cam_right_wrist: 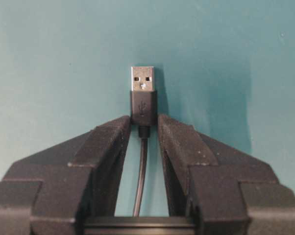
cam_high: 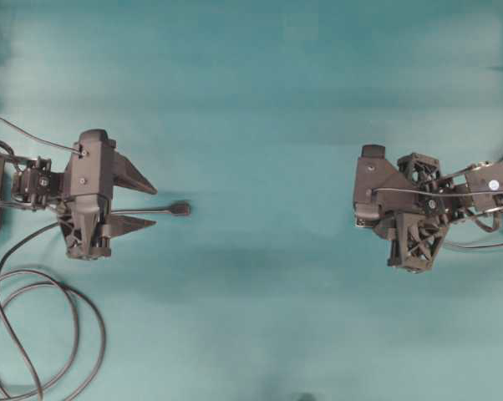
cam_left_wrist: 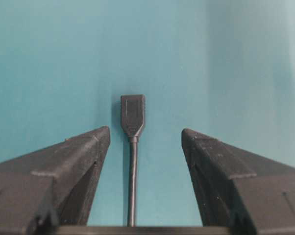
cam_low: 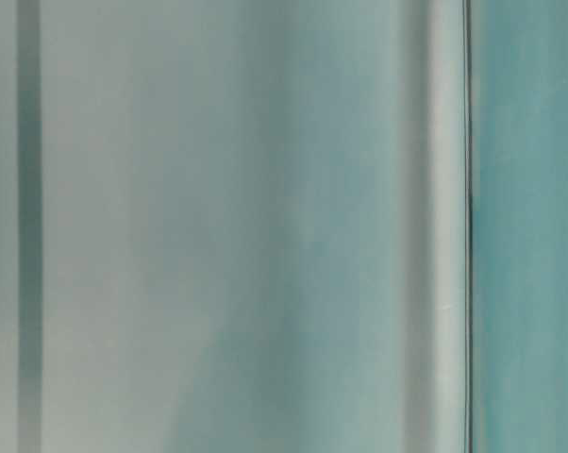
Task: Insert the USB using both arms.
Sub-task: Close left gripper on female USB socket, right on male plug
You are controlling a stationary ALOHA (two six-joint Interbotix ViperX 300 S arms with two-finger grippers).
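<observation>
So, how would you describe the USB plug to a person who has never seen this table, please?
Start at the right arm's claw over the green table. The USB plug sticks out from between its fingertips, which pinch its black body. Its bare silvery metal end with two square holes sets it apart from the all-dark socket connector, which lies just beyond the left claw's open fingers.

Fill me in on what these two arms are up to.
The right gripper is shut on the USB plug, its silvery tip sticking out past the fingers. The left gripper is open, its fingers either side of the dark socket cable, with the socket just beyond the tips. From overhead the arms sit far apart on the teal table; nothing is plugged in yet.
</observation>
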